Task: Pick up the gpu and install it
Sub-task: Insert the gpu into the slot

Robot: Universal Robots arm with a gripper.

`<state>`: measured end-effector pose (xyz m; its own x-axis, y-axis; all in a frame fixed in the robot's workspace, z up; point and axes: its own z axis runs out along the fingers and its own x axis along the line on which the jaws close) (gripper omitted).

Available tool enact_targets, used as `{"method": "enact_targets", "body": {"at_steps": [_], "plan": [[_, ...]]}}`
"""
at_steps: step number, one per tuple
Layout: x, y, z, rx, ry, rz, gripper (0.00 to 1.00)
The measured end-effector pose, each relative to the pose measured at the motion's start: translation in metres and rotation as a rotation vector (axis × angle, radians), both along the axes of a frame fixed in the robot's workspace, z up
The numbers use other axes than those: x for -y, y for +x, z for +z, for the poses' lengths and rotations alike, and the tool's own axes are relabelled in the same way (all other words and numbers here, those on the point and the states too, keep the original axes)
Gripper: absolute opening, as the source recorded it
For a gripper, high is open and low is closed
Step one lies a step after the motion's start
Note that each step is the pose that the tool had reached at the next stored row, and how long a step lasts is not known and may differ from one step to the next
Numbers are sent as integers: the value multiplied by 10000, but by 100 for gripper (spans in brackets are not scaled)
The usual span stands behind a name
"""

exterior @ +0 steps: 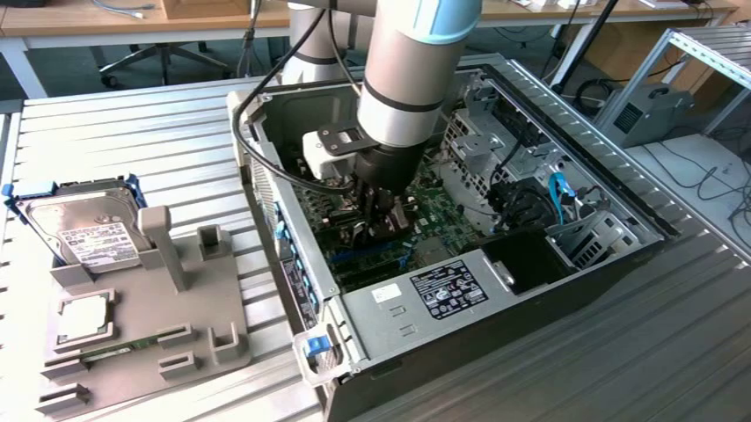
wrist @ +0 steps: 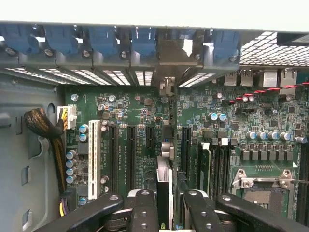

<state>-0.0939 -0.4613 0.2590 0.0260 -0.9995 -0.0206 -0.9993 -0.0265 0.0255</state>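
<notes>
The slatted metal table point(exterior: 153, 149) carries an open computer case point(exterior: 586, 264) lying on its side, with a grey fixture tray point(exterior: 141, 343) at the exterior view's left of it. The robot arm point(exterior: 411, 79) reaches down into the middle of the case, over the green motherboard point(exterior: 441, 215). On the fixture tray, a silver hard drive point(exterior: 88, 230) with a white label leans in a blue-edged holder, a square processor chip point(exterior: 83, 318) lies in a recess below it, and a narrow green memory stick point(exterior: 123, 345) sits along a groove.

In the wrist view, the motherboard point(wrist: 140, 121) shows black expansion slots point(wrist: 131, 157), one white slot point(wrist: 94, 159), an empty CPU socket point(wrist: 263, 181) and a row of blue slot clips point(wrist: 101, 41) along the case's rear wall.

The pincer point(wrist: 164, 208) is closed on the gpu point(wrist: 164, 164), its black fingers point(wrist: 145, 208) pressed to either side of the card. The gpu stands edge-on between the fingers, upright over the motherboard, in line with the slots and with its metal bracket point(wrist: 171, 55) at the rear wall's opening. Whether its edge is fully seated in a slot cannot be told.
</notes>
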Motion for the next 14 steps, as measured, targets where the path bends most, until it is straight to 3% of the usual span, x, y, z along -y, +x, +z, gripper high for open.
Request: {"method": "enact_targets", "body": {"at_steps": [14], "plan": [[-10, 7, -68, -1, -1, 2, 26]]}}
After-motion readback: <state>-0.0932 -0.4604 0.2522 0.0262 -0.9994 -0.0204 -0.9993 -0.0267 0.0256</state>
